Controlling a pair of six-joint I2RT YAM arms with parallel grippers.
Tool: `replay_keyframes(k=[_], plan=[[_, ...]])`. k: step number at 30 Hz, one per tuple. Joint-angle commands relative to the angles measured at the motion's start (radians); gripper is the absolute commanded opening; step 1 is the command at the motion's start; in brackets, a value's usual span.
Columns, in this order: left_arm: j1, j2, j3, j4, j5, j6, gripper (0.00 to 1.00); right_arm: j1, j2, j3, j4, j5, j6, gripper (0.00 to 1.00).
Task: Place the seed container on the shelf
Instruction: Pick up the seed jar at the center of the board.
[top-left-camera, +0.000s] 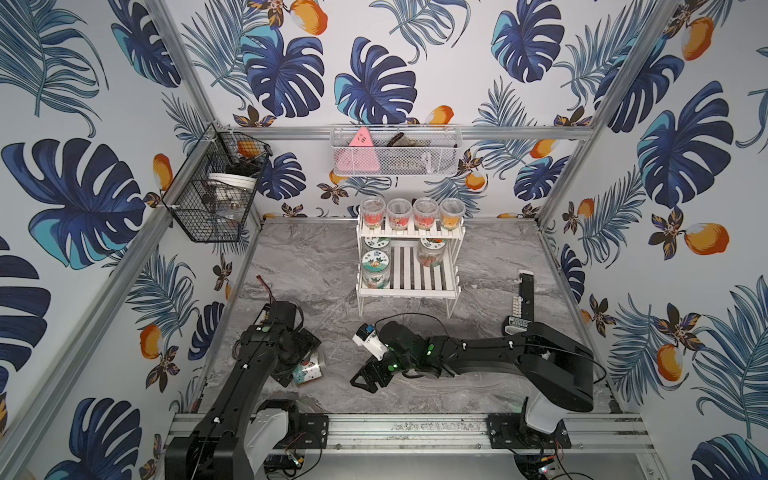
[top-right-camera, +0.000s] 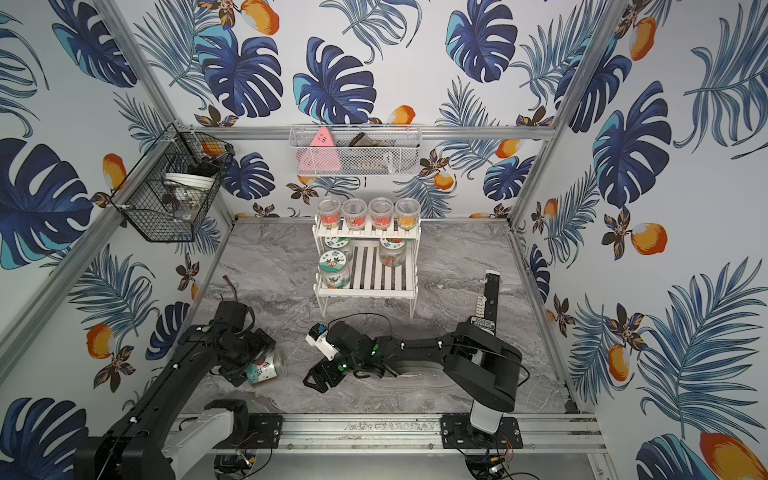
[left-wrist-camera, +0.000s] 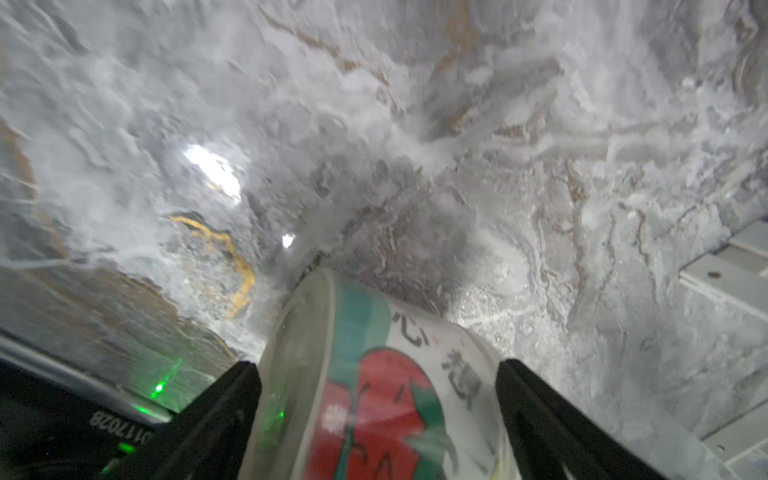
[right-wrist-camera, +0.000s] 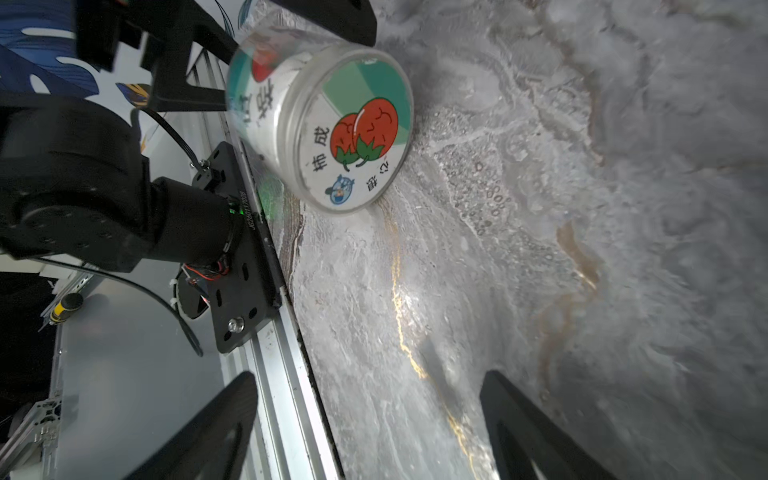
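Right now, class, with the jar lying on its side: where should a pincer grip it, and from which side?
Take the jar likely across its round wall, mid-body, from its base end, where the left pincer straddles it: it lies sideways, its flat lid facing the right pincer.

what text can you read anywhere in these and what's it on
"柿成", and upside down "心想": jar lid.
"心", "想": side of the jar.
"0117028", upside down, start hidden: left arm.
White label on the black tool: too small to read.
Lids of the jars on the shelf: too small to read.
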Motion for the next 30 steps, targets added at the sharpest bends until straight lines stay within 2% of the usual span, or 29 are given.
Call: replay_keyframes(k=[1,5,11,13,20,30], plan=[[-0.057,-0.023,-0.030,0.045,0.070,-0.086,0.93,0.020,0.036,0.018,0.078,-0.053,0.007,0.88],[-0.129,-0.036,-0.058,0.118,0.134,-0.116,0.88,0.028,0.060,-0.058,0.282,-0.076,-0.008,0.88],[-0.179,0.008,-0.049,0.202,0.208,-0.029,0.85,0.010,0.111,-0.245,0.692,-0.074,-0.158,0.96],[-0.188,0.040,-0.048,0.244,0.254,0.015,0.84,-0.008,0.125,-0.241,0.689,-0.096,-0.207,0.96],[-0.210,0.183,-0.013,0.320,0.341,0.167,0.79,-0.028,0.148,-0.234,0.664,0.043,-0.450,1.00],[-0.221,0.222,-0.025,0.365,0.363,0.187,0.75,-0.061,0.245,-0.184,0.776,0.082,-0.486,0.99]])
